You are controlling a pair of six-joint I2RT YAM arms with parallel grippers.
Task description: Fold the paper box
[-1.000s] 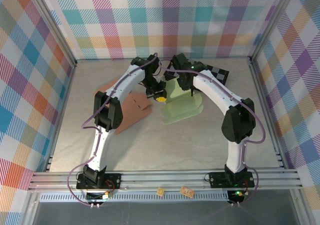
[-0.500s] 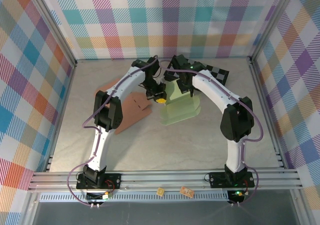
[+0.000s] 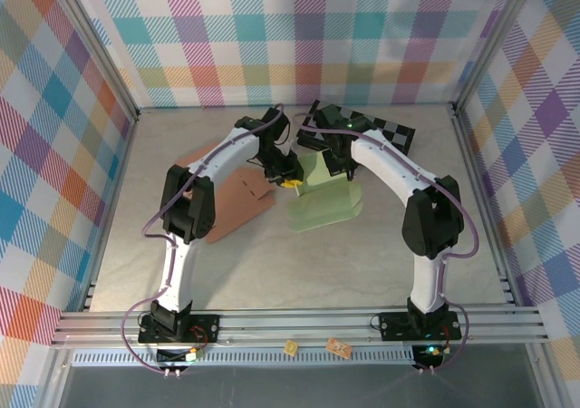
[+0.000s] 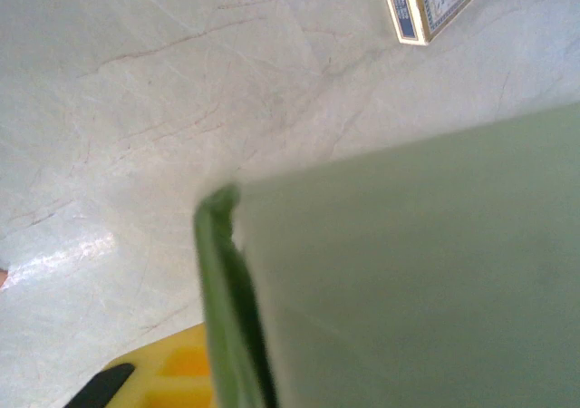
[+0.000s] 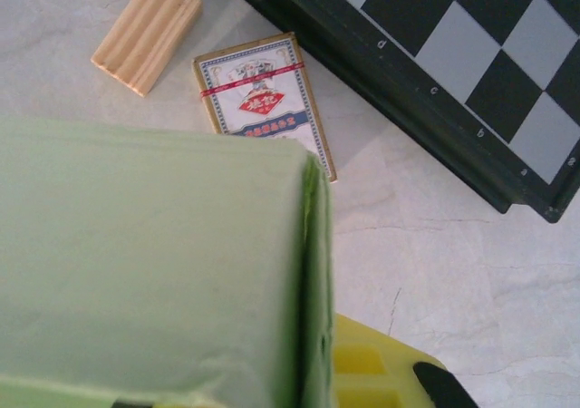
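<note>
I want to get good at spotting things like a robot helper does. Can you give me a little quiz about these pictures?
1. What colour is the paper box in the middle of the table?
A. red
B. green
C. blue

2. True or false: the chessboard lies at the far side of the table, behind the paper box.

3. In the right wrist view, what lies between the wooden block and the chessboard?

Key
1. B
2. True
3. The pack of cards
</note>
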